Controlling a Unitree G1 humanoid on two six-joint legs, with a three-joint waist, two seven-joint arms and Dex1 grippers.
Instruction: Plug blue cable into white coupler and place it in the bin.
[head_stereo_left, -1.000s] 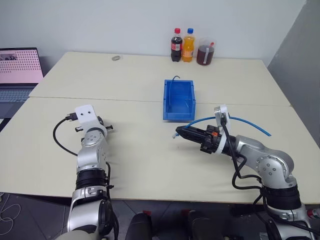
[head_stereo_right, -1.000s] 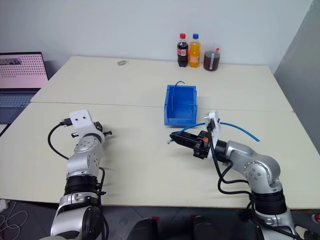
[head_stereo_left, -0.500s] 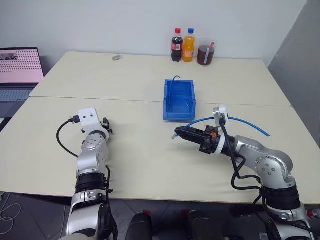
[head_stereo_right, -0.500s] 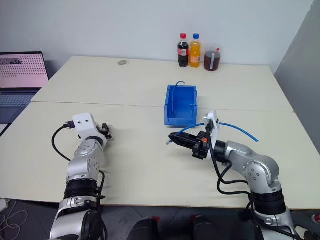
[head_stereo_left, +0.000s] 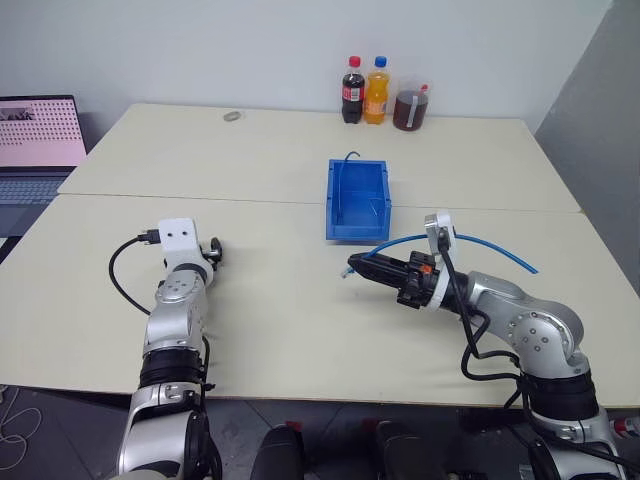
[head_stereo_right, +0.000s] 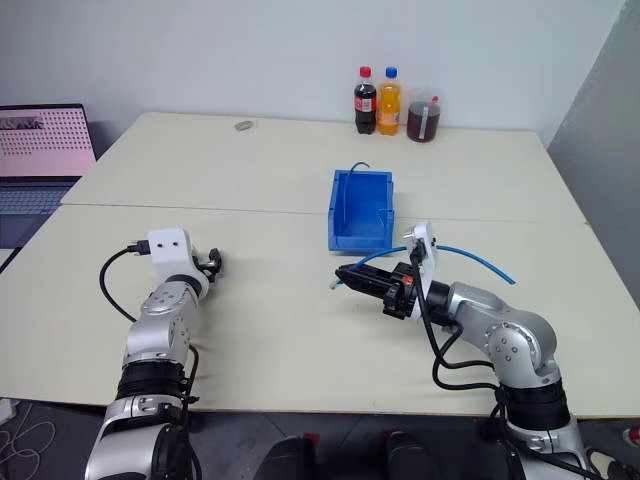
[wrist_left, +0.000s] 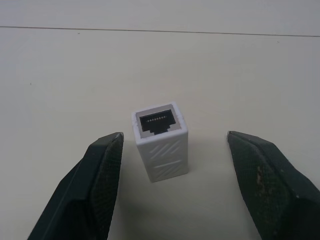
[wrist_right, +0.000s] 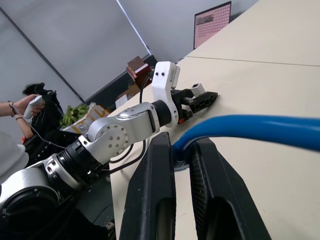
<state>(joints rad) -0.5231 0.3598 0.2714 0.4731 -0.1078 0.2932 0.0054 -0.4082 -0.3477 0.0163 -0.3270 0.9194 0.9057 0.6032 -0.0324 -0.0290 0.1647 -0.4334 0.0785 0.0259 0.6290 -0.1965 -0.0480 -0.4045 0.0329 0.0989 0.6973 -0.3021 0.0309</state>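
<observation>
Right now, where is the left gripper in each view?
Left eye view: left gripper, left of centre on the table.
Right eye view: same spot.
Left wrist view: its fingers flank the white coupler.
Right wrist view: beyond the blue cable, gripper at.
Shared landmark: the white coupler between its open fingers.
</observation>
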